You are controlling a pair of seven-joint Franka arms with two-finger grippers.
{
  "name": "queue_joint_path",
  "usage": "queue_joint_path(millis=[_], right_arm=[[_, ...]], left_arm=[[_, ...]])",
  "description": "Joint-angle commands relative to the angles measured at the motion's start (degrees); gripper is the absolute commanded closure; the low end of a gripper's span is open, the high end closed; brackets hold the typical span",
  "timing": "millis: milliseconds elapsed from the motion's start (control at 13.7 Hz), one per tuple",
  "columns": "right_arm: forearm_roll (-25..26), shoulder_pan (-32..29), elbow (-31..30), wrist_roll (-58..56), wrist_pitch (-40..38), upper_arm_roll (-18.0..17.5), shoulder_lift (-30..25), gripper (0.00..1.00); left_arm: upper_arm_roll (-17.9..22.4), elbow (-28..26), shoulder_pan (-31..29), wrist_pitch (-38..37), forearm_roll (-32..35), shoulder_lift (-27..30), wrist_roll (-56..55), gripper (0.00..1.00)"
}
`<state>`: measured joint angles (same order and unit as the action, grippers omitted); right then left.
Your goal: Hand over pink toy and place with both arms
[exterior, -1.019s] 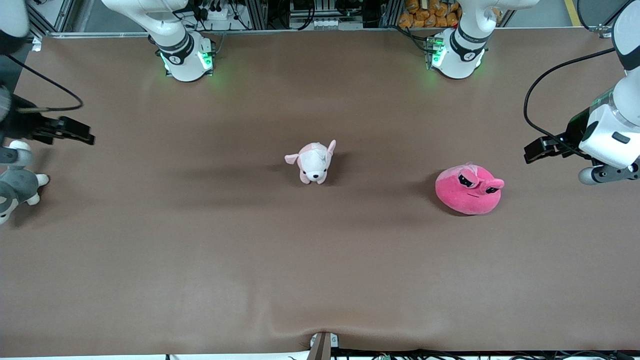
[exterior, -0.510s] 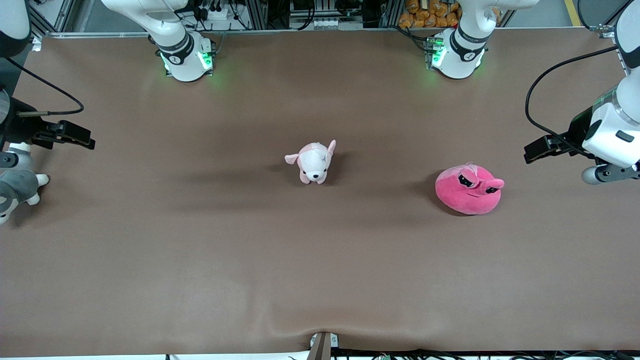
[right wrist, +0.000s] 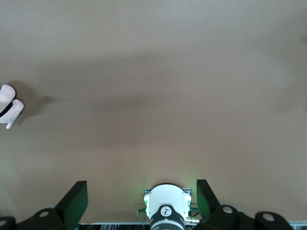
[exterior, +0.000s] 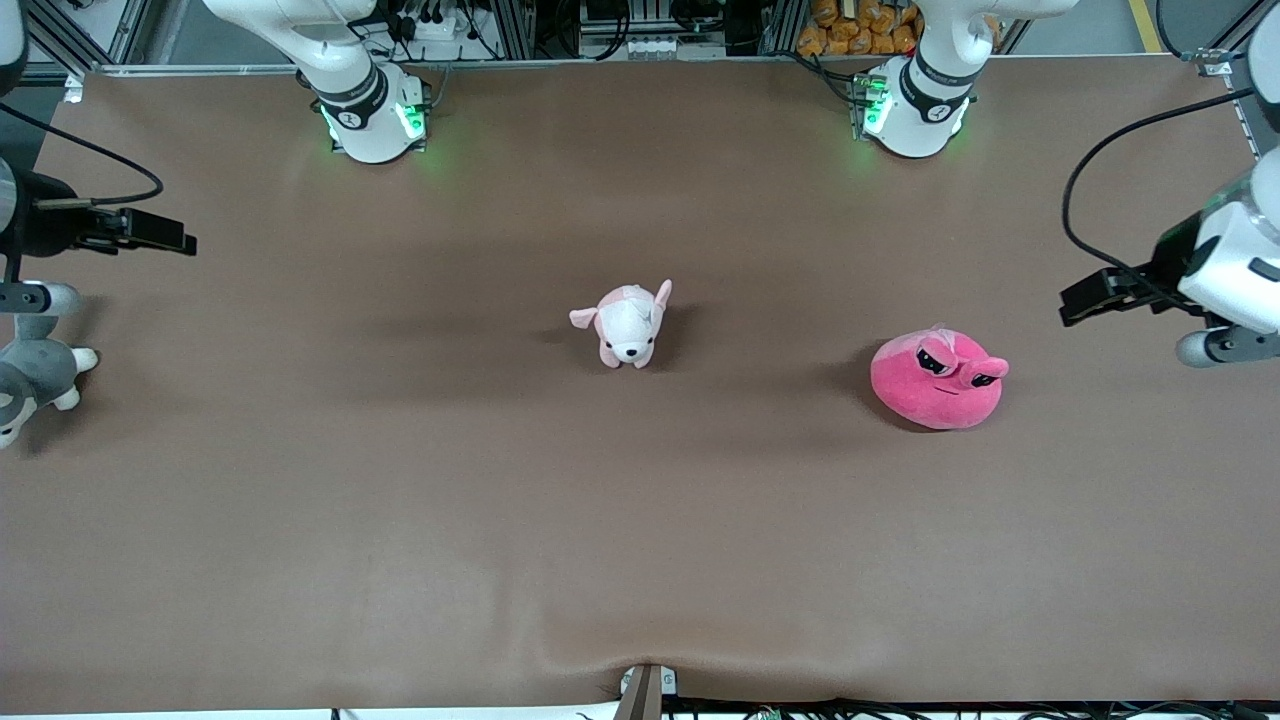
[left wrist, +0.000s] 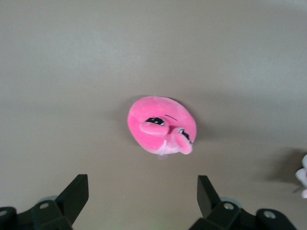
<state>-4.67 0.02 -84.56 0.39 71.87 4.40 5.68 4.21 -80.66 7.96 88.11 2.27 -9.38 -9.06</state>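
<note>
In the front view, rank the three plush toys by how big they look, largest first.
1. The pink toy, lying toward the left arm's end of the table.
2. The pale pink-and-white puppy plush, mid-table.
3. The grey-and-white plush, at the right arm's end; the view's edge cuts it off, so its rank is unsure.

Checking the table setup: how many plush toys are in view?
3: hot-pink round plush toward the left arm's end; pale pink-and-white puppy plush mid-table; grey-and-white plush at the right arm's end, cut off by the front view's edge.
</note>
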Motion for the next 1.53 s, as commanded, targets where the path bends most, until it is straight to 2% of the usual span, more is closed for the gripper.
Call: queue_joint_path(millis=[0, 218, 437, 655, 801, 874, 1092, 1238, 1456], right_arm=[[-1.31, -2.04, 0.28, -0.56, -0.07, -0.45, -0.32, 0.0], [-1.48, -0.82, -0.16, -0.56, 1.7, -0.8, -0.05, 0.0], [-1.48, 0.67, -0.16, -0.47, 2.84, -0.8, 0.47, 0.0], [-0.43, 4.63, -0.34, 0.14, 4.24, -0.8, 2.05, 0.0], [-0.43, 5.34, -0.25, -0.03, 5.55, -0.8, 2.32, 0.0], [-0.6, 5.34, -0.16, -0.47, 6.52, -0.8, 2.32, 0.0], [-0.95, 5.16, 0.28, -0.74, 8.63, -0.8, 2.15, 0.0], [-0.87, 5.08, 0.28, -0.74, 8.73, -0.8, 1.97, 0.0], [-0.87, 5.34, 0.1, -0.82, 8.12, -0.89, 1.53, 0.0]], left_arm=[[0.18, 0.6, -0.75, -0.74, 0.02, -0.29, 2.3, 0.0], [0.18, -1.94, -2.94, -0.66, -2.43, -0.82, -2.51, 0.0], [0.1, -6.77, -3.39, 0.3, -3.84, -0.82, -18.48, 0.0], [0.18, -14.15, -4.26, 5.22, -6.57, -0.9, -31.32, 0.0], [0.1, -20.03, -4.27, 10.65, -6.84, -0.73, -38.97, 0.0], [0.1, -22.5, -4.35, 13.55, -9.01, -0.73, -42.49, 0.0], [0.1, -26.9, -4.8, 19.54, -11.75, -1.17, -50.24, 0.0], [0.18, -29.36, -5.23, 23.67, -16.75, -1.25, -58.84, 0.0], [-0.08, -32.36, -4.89, 26.15, -17.91, -2.22, -61.07, 0.0]])
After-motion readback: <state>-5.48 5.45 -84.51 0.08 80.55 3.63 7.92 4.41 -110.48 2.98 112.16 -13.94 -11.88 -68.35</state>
